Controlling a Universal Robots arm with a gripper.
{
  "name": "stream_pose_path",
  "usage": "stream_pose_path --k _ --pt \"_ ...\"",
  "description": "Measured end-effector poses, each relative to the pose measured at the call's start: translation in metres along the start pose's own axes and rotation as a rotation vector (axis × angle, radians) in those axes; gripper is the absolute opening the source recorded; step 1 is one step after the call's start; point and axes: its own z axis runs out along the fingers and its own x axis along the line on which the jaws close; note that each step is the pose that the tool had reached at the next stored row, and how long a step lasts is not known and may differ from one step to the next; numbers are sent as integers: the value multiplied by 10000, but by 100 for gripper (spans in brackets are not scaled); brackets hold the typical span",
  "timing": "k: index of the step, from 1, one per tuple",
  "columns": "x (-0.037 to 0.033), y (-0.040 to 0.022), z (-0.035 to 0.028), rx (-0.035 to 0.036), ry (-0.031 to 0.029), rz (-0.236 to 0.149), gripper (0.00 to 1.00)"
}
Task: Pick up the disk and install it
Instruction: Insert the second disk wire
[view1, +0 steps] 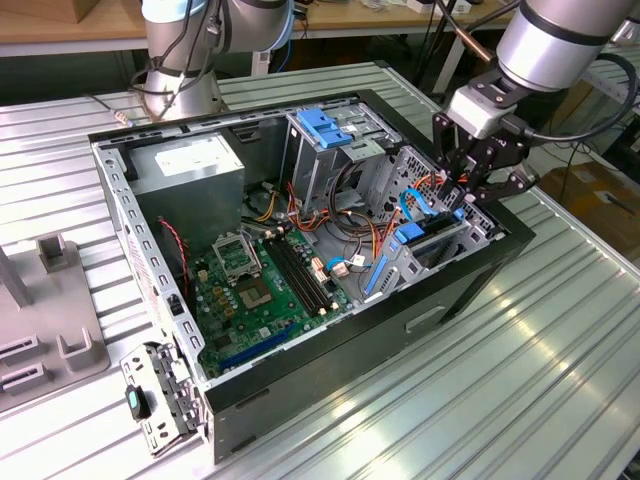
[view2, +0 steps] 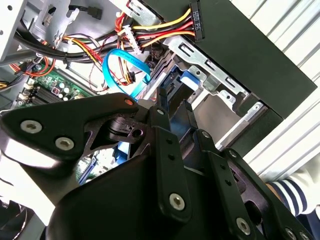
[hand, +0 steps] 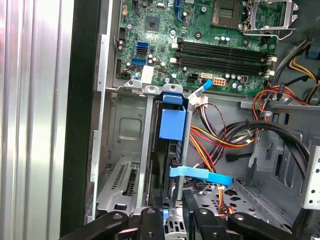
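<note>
- A black computer box (view1: 330, 365) lies open on the ribbed metal table (view1: 520, 380), in the middle of the exterior view.
- In the near part of the box there is a green board (view1: 255, 300) with many small parts.
- Just to the exterior view's right of the board there is a grey metal bay (view1: 450, 240), close to the box's wall.
- The disk (view1: 410, 236) is in this bay. It stands on its thin edge, with its blue frame showing.
- The first wrist view shows the disk (hand: 172, 125) in a slot of the bay (hand: 127, 125), with the green board past its far end.
- The pincer (view1: 468, 192) is in the upper right of the exterior view, right over the bay.
- In the first wrist view the pincer (hand: 172, 212) has one black finger on each side of the disk's near end, pinching it.
- In the second wrist view the pincer (view2: 175, 102) points down at the disk (view2: 189, 80).
- A flat blue cable (hand: 200, 175) bends past the disk, very near the pincer.
- Farther back in the box sits a grey power box (view1: 190, 165), in the upper left.
- Beside it stands a metal cage (view1: 310, 170) with a blue bracket (view1: 325, 125) on top.
</note>
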Motion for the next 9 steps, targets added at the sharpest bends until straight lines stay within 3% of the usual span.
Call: stream_pose_path --k 9 --pt "1 -13 -14 0 0 0 30"
